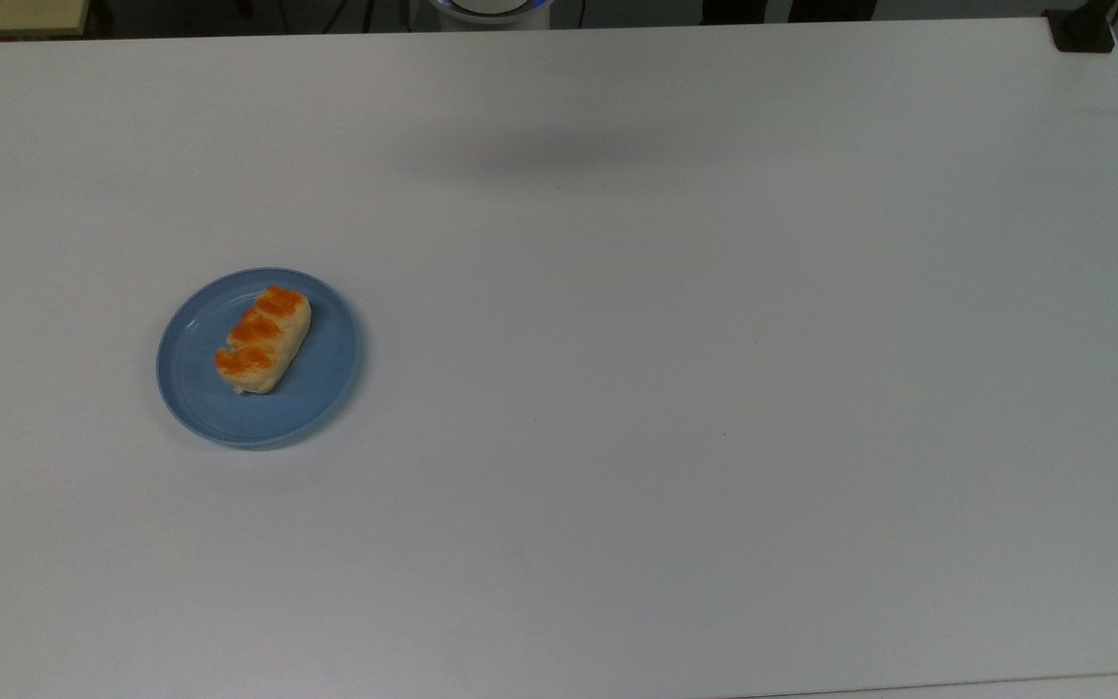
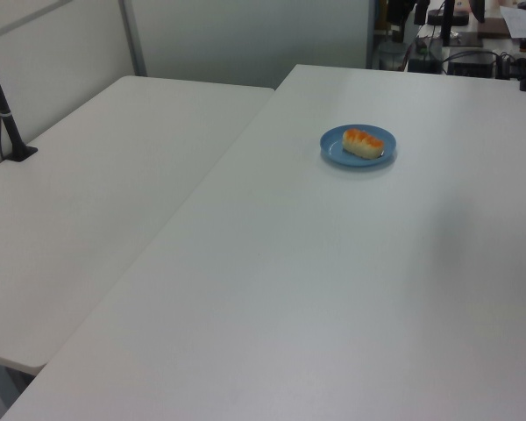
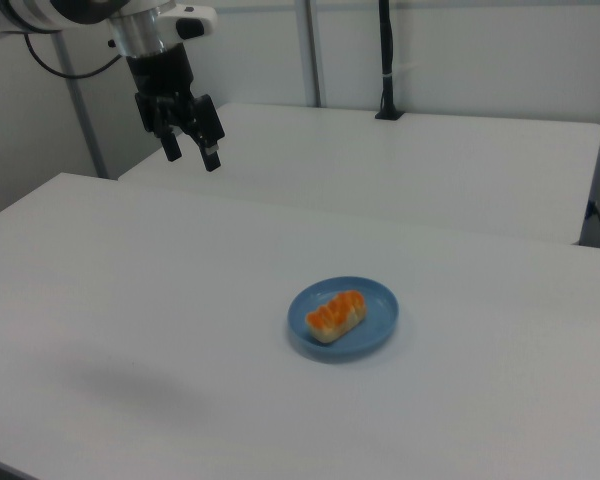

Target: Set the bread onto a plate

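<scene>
A: What colours are on the bun (image 1: 263, 340)?

B: Pale cream along the sides, with three glossy orange-brown lobes in a row on top.

A: And the plate (image 1: 321, 374) under it?

B: Plain light blue, no pattern (slightly darker at the rim). The table (image 1: 714, 388) is flat white all over.

A: The gripper (image 3: 190, 153)?

B: Black fingers and black body, hung from a white arm (image 3: 55, 12) with a black cable.
</scene>
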`<action>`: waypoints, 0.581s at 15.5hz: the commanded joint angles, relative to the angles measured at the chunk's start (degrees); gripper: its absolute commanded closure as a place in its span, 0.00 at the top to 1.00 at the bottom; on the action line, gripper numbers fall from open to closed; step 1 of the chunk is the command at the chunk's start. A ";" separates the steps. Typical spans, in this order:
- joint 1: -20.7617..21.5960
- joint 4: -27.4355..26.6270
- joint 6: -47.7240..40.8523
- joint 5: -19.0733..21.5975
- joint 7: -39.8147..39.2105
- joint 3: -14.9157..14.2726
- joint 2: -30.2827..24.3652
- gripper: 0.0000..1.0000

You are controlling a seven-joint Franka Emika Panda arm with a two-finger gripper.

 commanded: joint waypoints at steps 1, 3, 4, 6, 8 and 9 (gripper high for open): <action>-0.12 -1.68 2.22 1.35 -8.64 -1.15 -0.73 1.00; -0.13 -2.21 3.90 1.52 -9.44 -1.07 -0.90 1.00; -0.13 -2.38 3.99 1.52 -6.22 -1.07 -1.17 1.00; 0.05 -2.47 4.25 1.79 -1.53 -1.07 -1.08 1.00; -0.21 -2.64 4.25 1.79 -2.49 -1.07 -1.25 1.00; -0.21 -2.65 4.25 1.79 -2.93 -1.07 -1.26 1.00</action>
